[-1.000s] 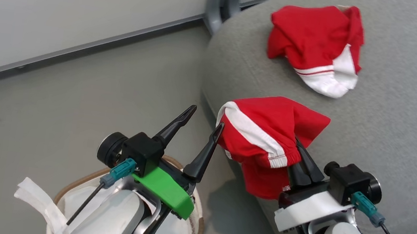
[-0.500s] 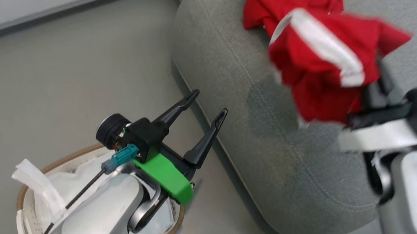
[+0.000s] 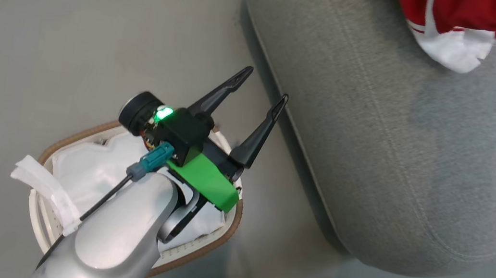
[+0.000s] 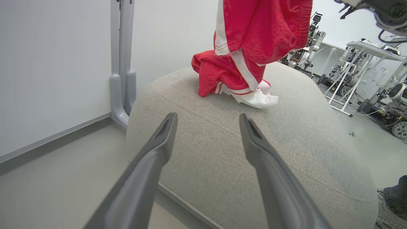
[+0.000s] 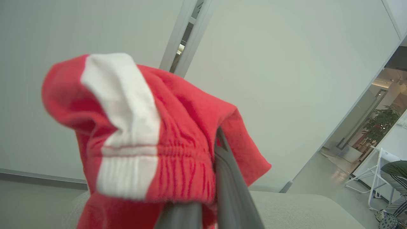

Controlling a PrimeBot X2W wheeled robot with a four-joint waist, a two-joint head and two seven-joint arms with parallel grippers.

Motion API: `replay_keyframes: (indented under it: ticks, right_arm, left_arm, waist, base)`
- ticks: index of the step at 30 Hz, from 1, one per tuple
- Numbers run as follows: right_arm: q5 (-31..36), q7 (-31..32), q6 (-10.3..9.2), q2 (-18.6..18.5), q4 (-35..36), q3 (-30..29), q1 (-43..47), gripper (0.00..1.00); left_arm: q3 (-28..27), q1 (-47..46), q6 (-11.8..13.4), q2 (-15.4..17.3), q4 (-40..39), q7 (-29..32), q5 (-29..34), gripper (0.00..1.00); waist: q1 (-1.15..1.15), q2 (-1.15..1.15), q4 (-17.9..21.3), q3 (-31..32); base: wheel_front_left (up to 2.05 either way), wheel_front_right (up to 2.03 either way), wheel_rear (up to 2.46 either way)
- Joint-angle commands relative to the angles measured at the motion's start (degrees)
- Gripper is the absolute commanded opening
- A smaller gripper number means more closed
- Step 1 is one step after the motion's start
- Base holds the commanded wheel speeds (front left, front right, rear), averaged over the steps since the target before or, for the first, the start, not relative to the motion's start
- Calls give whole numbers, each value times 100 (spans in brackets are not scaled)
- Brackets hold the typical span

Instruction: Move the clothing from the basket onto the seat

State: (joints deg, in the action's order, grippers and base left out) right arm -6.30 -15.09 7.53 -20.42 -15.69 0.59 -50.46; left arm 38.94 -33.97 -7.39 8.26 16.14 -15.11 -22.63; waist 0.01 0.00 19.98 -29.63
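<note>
Since a second ago the right gripper has carried its piece of the clothing away from the near edge of the seat and up over its far part. The head camera has tipped down too, so the whole scene sits differently. The gripper's fingers are closed tight on the hanging piece, red with a white side stripe. Its folds drape over the fingers and block much of the right wrist view. Below it the lying piece, red with white trim, rests on top of the seat; whether the two touch I cannot tell. The left gripper hangs above the basket with its fingers spread wide and empty, tips pointing toward the seat's near side. The basket stands on the floor just beside the seat's corner. The left arm covers much of it, and its white liner shows inside. A grey post stands against the wall behind the seat. Other robots and stands crowd the far right, and a shoe shows by the seat's right end.
</note>
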Motion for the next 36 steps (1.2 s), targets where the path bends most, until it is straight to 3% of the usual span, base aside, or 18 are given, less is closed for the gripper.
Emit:
replay_keyframes:
  ticks: [1, 9, 16, 21, 22, 23, 24, 25, 36]
  right_arm:
    - [130, -9, -8, -95, -148, -129, -180, 0]
    - [766, -9, -8, -240, -1288, -940, -446, 0]
    - [1162, -9, -8, -75, -2146, -1696, -299, 0]
    - [1350, -9, -8, 150, -2478, -1892, -210, 0]
    - [1374, -7, -7, 192, -2498, -1916, -167, 9]
    - [1372, -5, -7, 231, -2483, -1940, -137, 42]
    - [1372, -5, -7, 277, -2440, -1966, -89, 84]
    - [1372, -5, -7, 318, -2407, -1982, -44, 100]
    - [1207, -6, -8, 598, -1801, -1921, 918, 100]
  left_arm:
    - [-31, -162, -20, 24, -28, -3, 55, 100]
    - [-145, -325, -20, -34, -87, -4, 109, 100]
    - [-313, -194, -20, -21, -66, -4, 125, 100]
    - [-371, -137, -20, -37, -41, -4, 141, 100]
    - [-371, -124, -20, -51, -36, -4, 141, 100]
    - [-368, -115, -20, -68, -36, -4, 137, 100]
    - [-359, -109, -20, -72, -26, -4, 136, 100]
    - [-357, -98, -20, -72, -15, -4, 125, 100]
    - [-541, 338, -20, -103, 157, -4, -34, 100]
  waist:
    - [-1, 0, -525, -587]
    - [-1, 0, -961, -1075]
    - [-1, 0, -1140, -1247]
    - [-1, 0, -1121, -1221]
    - [-1, 0, -1103, -1189]
    - [-1, 0, -1092, -1159]
    - [-1, 0, -1077, -1112]
    - [-1, 0, -1064, -1064]
    - [-1, 0, -926, -125]
  base:
    - [0, 0, 0]
    - [0, 0, 0]
    - [0, 0, 0]
    - [0, 0, 0]
    - [0, 0, 0]
    - [0, 0, 0]
    - [0, 0, 0]
    - [0, 0, 0]
    - [0, 0, 0]
